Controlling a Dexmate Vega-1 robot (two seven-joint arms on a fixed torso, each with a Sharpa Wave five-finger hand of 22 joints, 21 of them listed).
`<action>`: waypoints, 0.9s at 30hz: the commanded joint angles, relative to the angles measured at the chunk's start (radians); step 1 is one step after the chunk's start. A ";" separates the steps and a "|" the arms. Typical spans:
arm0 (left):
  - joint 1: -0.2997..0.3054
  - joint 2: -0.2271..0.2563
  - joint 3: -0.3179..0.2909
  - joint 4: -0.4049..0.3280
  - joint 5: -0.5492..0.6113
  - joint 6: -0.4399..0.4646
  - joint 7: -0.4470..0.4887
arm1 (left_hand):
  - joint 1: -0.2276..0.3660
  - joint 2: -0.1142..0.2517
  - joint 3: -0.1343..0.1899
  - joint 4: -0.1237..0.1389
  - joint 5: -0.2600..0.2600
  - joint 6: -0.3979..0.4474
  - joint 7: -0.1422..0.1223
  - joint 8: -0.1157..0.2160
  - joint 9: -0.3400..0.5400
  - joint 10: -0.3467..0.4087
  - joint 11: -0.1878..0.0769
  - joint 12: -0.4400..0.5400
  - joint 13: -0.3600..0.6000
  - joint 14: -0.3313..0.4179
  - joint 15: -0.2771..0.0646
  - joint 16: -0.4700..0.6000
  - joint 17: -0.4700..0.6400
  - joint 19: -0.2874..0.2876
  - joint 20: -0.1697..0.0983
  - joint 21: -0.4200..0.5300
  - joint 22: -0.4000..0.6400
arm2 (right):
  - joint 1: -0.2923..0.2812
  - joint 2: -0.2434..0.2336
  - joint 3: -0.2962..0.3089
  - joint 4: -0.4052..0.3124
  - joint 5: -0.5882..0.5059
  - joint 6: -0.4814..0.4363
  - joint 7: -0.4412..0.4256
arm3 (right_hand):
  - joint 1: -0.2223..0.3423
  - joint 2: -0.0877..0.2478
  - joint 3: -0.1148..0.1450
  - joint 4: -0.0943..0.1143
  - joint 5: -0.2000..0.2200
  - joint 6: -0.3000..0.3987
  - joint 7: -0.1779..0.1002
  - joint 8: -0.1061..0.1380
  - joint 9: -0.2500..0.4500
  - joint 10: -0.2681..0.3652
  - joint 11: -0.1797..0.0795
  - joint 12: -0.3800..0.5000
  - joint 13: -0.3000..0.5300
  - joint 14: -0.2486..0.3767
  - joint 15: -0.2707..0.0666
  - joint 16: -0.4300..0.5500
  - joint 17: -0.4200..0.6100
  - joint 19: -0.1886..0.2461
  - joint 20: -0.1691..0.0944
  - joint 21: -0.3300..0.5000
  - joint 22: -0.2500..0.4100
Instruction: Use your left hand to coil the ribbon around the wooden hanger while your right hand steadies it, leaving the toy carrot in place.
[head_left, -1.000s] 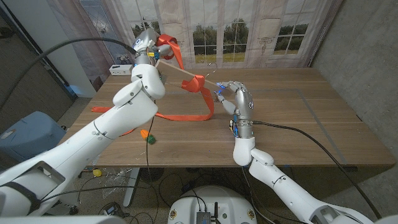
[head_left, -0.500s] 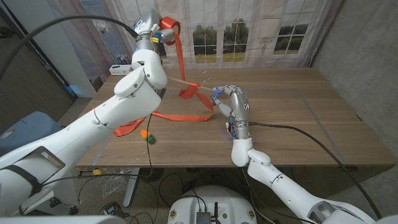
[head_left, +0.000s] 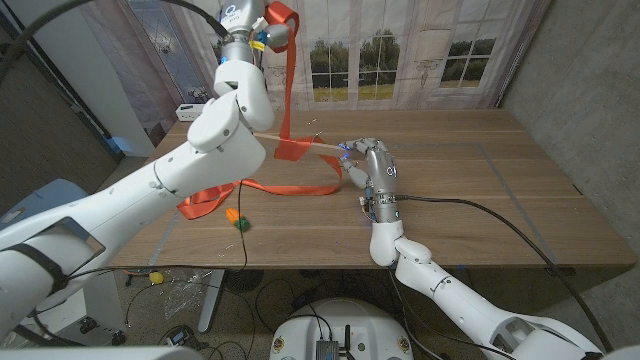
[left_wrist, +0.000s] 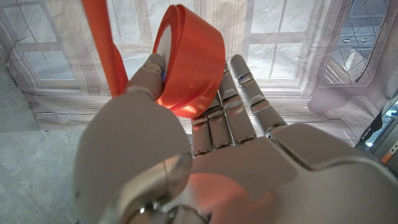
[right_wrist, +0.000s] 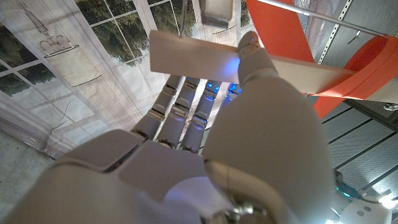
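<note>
Overhead, the left hand (head_left: 262, 22) grips the ribbon (head_left: 291, 90) roll; its strip drops to the wooden hanger (head_left: 300, 141), gripped by the right hand (head_left: 362, 160). The toy carrot (head_left: 236, 218) lies on the surface (head_left: 470, 200).

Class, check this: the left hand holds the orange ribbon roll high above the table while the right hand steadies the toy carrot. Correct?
Not quite. The right hand steadies the wooden hanger, not the toy carrot, which lies untouched on the table in the head view. The left hand does hold the ribbon roll high.
</note>
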 joint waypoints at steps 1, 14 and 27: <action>-0.004 -0.011 0.031 -0.049 0.075 -0.069 -0.056 | 0.104 0.119 0.035 0.030 0.008 0.094 -0.066 0.003 0.004 0.159 -0.156 0.005 0.185 0.078 -0.139 0.008 0.003 -0.004 0.000 0.008 -0.001 | 0.057 -0.012 -0.081 0.027 0.068 -0.113 0.000 | 0.102 0.110 0.002 0.006 0.007 0.021 0.016 -0.002 0.006 0.037 -0.024 0.003 0.004 0.009 -0.134 -0.004 0.001 -0.004 0.000 0.009 0.003; 0.190 -0.027 -0.141 -0.154 -0.020 -0.258 -0.101 | 0.104 0.119 0.036 0.030 0.007 0.093 -0.066 0.001 0.004 0.158 -0.157 0.004 0.187 0.081 -0.139 0.009 0.006 -0.006 -0.001 0.016 -0.002 | 0.124 -0.041 -0.175 0.019 0.210 -0.244 0.014 | 0.098 0.109 -0.001 0.009 0.005 0.020 0.017 -0.002 0.006 0.038 -0.026 0.003 0.006 0.003 -0.130 -0.011 0.002 -0.009 0.003 0.015 0.002; 0.420 -0.014 -0.325 -0.231 -0.181 -0.414 -0.093 | 0.105 0.120 0.037 0.029 0.007 0.093 -0.067 0.000 0.006 0.157 -0.157 0.002 0.191 0.079 -0.137 0.008 0.008 -0.010 0.000 0.024 -0.004 | 0.155 -0.046 -0.199 -0.015 0.278 -0.386 0.006 | 0.100 0.110 -0.001 0.007 0.004 0.020 0.018 -0.001 0.006 0.039 -0.026 0.001 0.002 0.005 -0.133 -0.013 0.004 -0.012 0.006 0.022 0.002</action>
